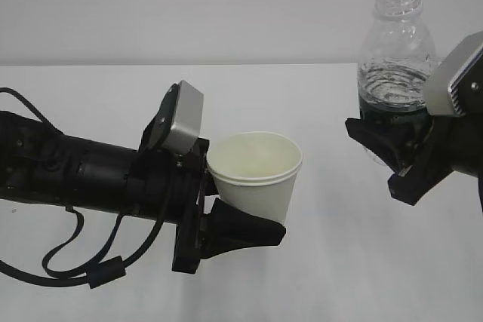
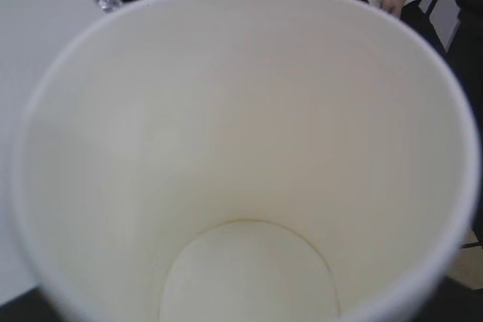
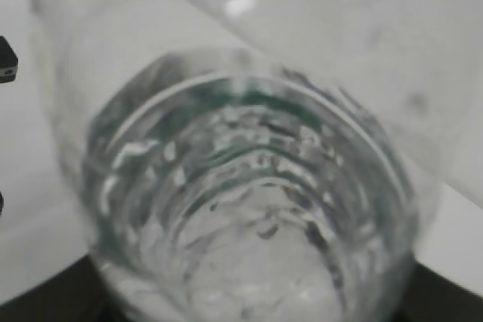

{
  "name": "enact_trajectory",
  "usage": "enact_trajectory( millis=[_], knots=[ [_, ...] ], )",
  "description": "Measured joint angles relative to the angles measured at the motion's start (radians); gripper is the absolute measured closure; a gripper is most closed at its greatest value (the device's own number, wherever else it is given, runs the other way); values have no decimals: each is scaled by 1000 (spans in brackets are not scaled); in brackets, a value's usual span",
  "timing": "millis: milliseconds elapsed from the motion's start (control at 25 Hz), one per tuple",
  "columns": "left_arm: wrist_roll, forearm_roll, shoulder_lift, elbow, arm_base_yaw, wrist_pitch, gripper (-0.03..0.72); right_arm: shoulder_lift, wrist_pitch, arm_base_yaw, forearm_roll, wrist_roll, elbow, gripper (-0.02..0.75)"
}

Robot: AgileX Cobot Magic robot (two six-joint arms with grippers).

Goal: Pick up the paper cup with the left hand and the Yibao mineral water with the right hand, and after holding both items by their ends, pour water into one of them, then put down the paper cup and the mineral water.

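Paper cup [image 1: 256,179]: clamped between the jaws of my left hand [image 1: 226,213], upright, lifted off the white table [image 1: 317,277]. My left wrist view alone shows its dry cream inside. Yibao mineral water [image 1: 395,54]: uncapped, upright, gripped low by my right hand [image 1: 392,148], well apart from the cup; my right wrist view shows its ribbed walls.

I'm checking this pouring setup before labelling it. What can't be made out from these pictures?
- Yibao mineral water: base and label partly hidden by the right hand; the exterior view cuts that arm at the edge.
- Paper cup: base hidden behind the left hand; the left wrist view shows only its interior.
- Right wrist view: bottle blurred, label unreadable.
- Table surface under either item: not visible.
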Motion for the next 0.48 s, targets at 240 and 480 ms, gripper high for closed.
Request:
enact_trajectory(
  millis=[240, 480],
  knots=[
    [0, 0, 0, 0, 0, -17, 232, 0, 10, 0, -32, -2, 0, 303],
    [0, -2, 0, 0, 0, -19, 232, 0, 33, 0, -66, -17, -2, 303]
  ],
)
